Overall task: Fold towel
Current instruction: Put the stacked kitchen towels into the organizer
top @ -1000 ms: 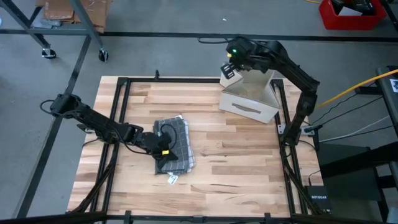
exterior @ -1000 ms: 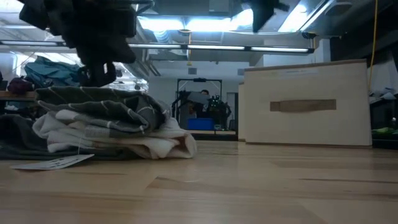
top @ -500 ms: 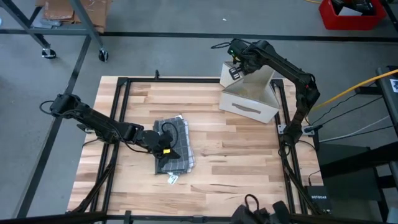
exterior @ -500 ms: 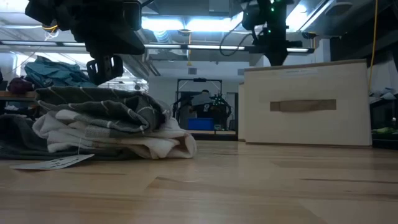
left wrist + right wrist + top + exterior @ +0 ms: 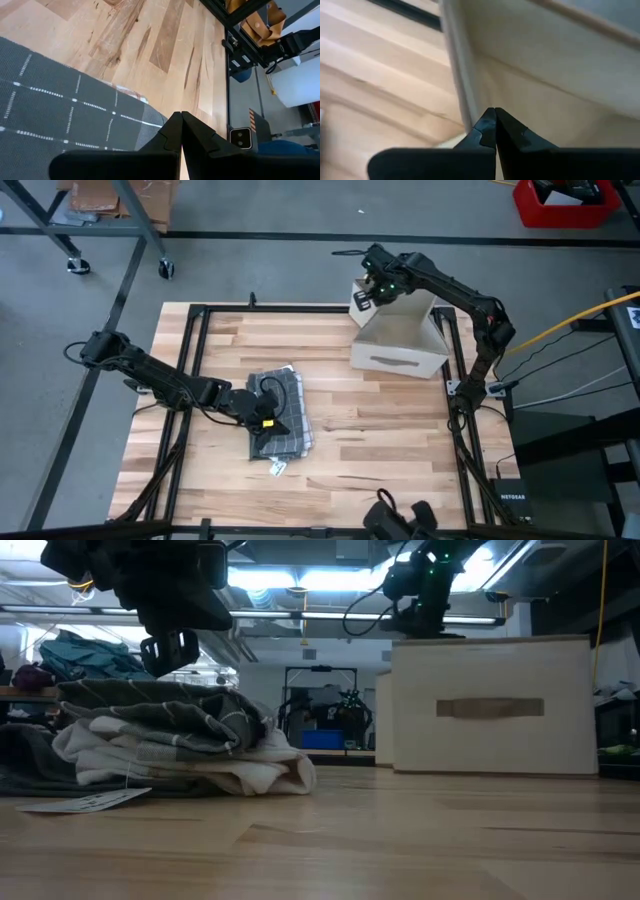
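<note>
The towel [image 5: 285, 420] is dark grey with thin pale lines and a white underside. It lies as a folded stack left of the table's centre [image 5: 170, 730] [image 5: 60, 115], with a paper tag [image 5: 278, 468] beside it. My left gripper [image 5: 262, 412] [image 5: 165, 655] [image 5: 181, 117] is shut and hovers just above the stack's top without touching it. My right gripper [image 5: 364, 298] [image 5: 420, 625] [image 5: 492, 114] is shut at the far left corner of the pale wooden box [image 5: 400, 345] [image 5: 490, 705]. My right gripper meets the box at its far left corner [image 5: 368, 308], coming from above and slanting down. The shut fingertips [image 5: 487, 122] lie beside the left wall [image 5: 465, 95] near its rim. The box stands on the table. Which finger surface touches the wall is hidden by the gripper.
The box has a slot handle [image 5: 490, 708] in its near face and fills the far right of the table. A black metal frame [image 5: 200, 310] runs along the table's sides. Bare wood [image 5: 380, 440] lies between towel and box and toward the near edge.
My left gripper has risen a little off the towel's top and stayed shut. My right gripper has come down at the box's far left corner. The box has turned slightly on the table, so its near face is squarer to the near edge.
</note>
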